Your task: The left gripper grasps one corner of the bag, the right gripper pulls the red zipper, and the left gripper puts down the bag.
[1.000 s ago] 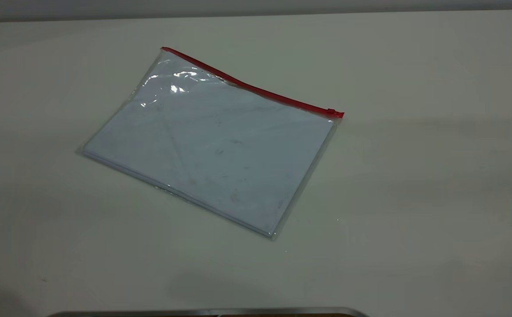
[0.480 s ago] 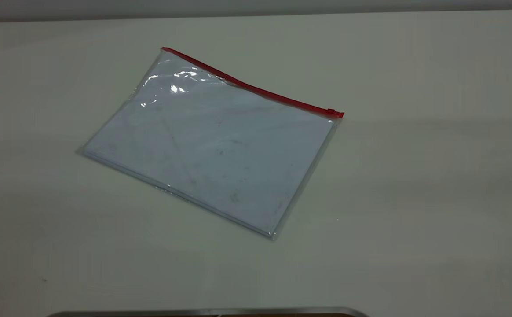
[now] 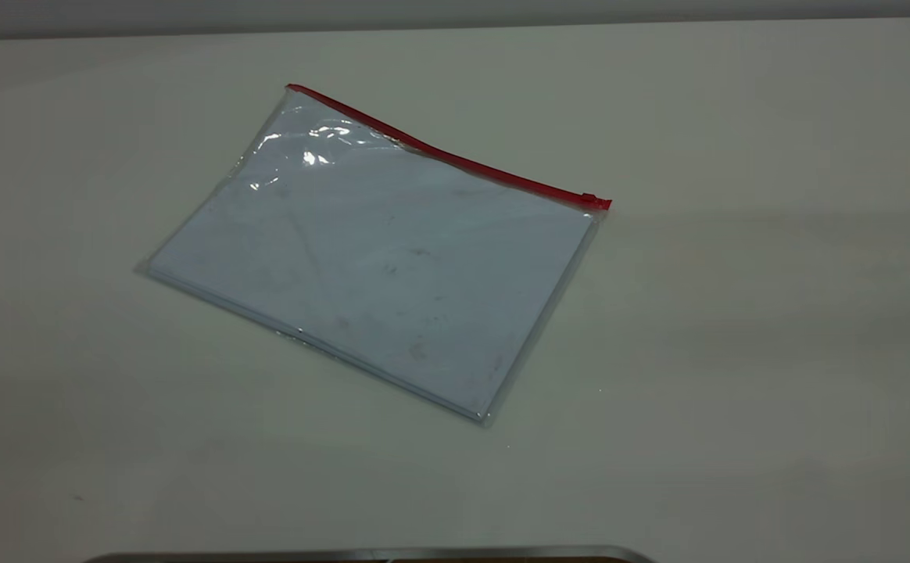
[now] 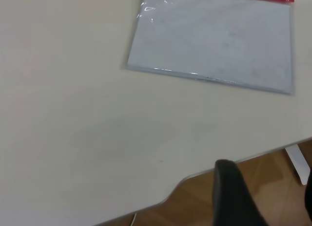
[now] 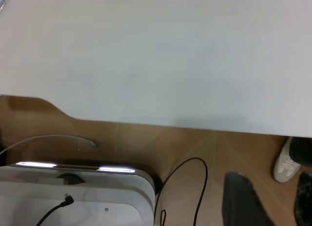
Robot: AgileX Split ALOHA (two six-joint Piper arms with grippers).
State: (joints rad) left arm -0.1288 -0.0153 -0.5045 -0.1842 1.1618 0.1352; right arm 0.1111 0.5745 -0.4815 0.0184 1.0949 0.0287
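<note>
One clear glossy plastic bag (image 3: 373, 266) flat on the white counter (image 3: 736, 313)

One red zipper (image 3: 455, 156) along its far edge; left end effector (image 4: 273, 201) and right end effector (image 5: 270, 201) part open; both hang empty off the counter's edge.

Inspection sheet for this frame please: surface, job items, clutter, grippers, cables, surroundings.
Surface: white table, bare apart from the bag.
Job's things: bag lies flat, white paper inside; red zipper along its far edge, slider at the right end.
Clutter: nothing seen.
Grippers: left gripper back past the table's near edge, one finger in view; right gripper also off the table, over the floor. Neither touches the bag.
Cables: black cable on the floor.
Surroundings: brown floor, white device, a shoe.
</note>
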